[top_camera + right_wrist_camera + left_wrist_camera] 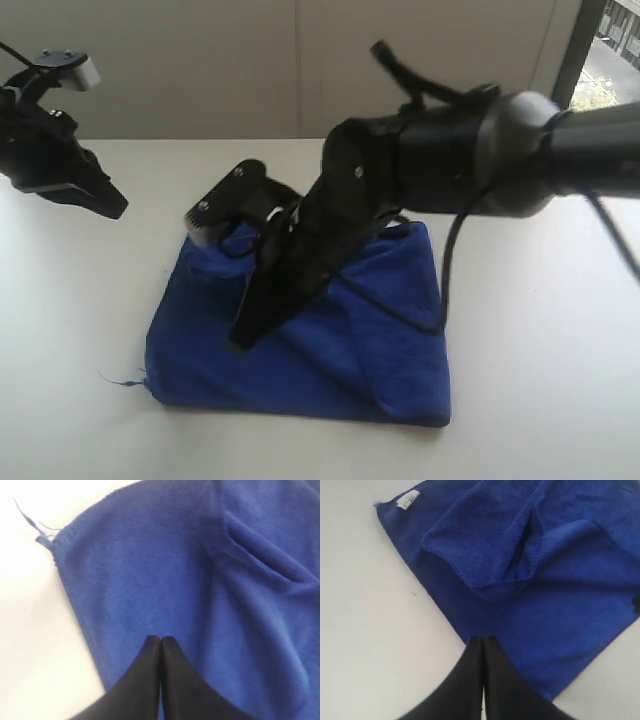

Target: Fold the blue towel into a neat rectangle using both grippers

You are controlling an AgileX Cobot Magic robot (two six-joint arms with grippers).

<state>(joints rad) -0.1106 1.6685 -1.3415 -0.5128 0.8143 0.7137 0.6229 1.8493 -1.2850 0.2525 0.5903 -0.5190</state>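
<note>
R gripper (238, 343) over towel (330, 372), no contact

The blue towel (385, 345) lies on the white table (540, 330), about midway between its left and right sides. It is terry cloth, folded over on itself in a rough four-sided shape, with a loose upper flap and soft creases. One corner carries a small white label (406, 500), and another has a frayed thread (30, 520).

The left claw (113, 207) is black and pressed shut. It hangs above the bare table to the left of the towel, clear of the cloth.

The right claw (240, 343) is also black, with its tips together. It slants down over the towel's left half. It does not touch the cloth.
</note>
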